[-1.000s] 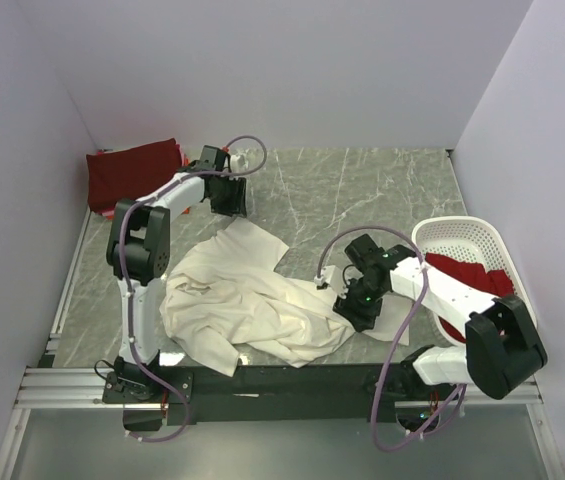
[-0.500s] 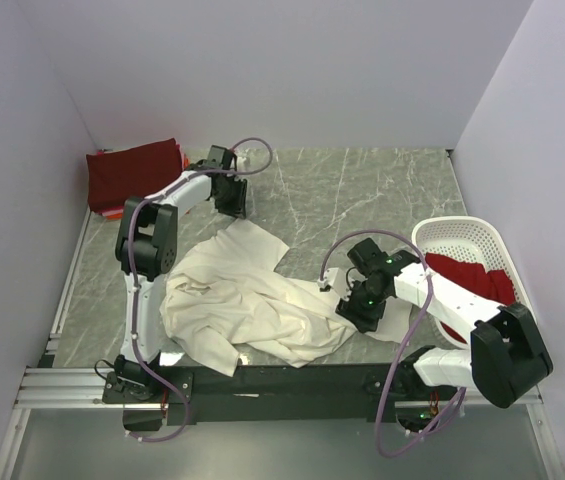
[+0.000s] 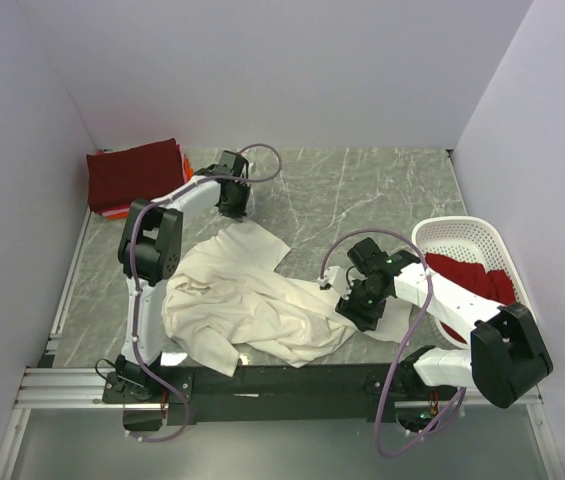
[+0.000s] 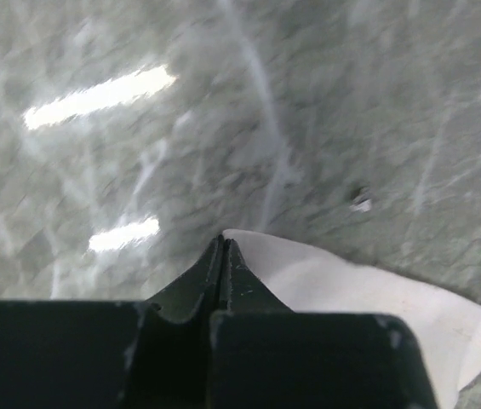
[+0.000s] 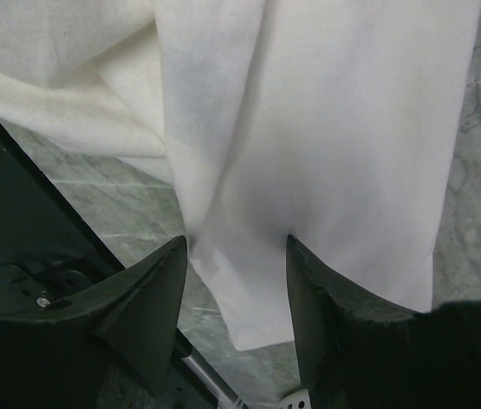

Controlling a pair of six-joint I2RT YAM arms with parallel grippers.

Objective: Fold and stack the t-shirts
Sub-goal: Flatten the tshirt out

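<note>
The cream-white t-shirt lies crumpled in the middle of the table. My left gripper is at its far corner. In the left wrist view the left gripper is shut, and the white corner comes out right at the tips. My right gripper stands open over the shirt's near right edge. The right wrist view has the right gripper with a cloth flap between its fingers. A dark maroon t-shirt lies folded at the back left. A bright red t-shirt fills the basket.
The white lattice basket stands at the right edge, close to my right arm. An orange-pink cloth edge shows under the maroon shirt. The black rail runs along the table's near edge, just below the cream shirt.
My left gripper has shut at the cream shirt's far corner. The right gripper has stayed over the near edge, still open.
</note>
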